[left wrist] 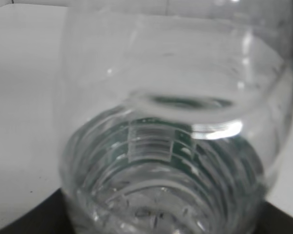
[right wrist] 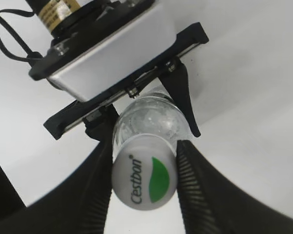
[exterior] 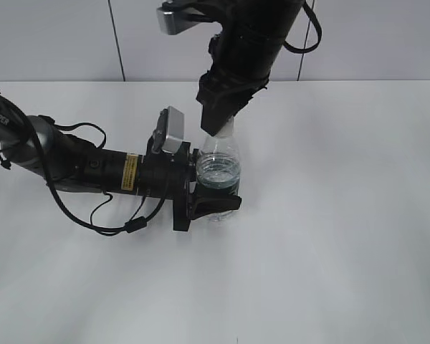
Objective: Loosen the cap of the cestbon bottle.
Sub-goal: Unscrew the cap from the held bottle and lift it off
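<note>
On the pale worktop stood the small clear plastic cestbon bottle, long axis upright, its lower body clasped from the side by the left tool. Directly above, the right tool came down along that axis, its ribbed fingers clenched on either side of the small round white plastic cap, so a twist looked due. The cap top read "C'estbon" beside a green leaf mark.

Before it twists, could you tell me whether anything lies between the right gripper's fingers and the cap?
Nothing: in the right wrist view the right gripper's fingers press directly against the cap.
</note>
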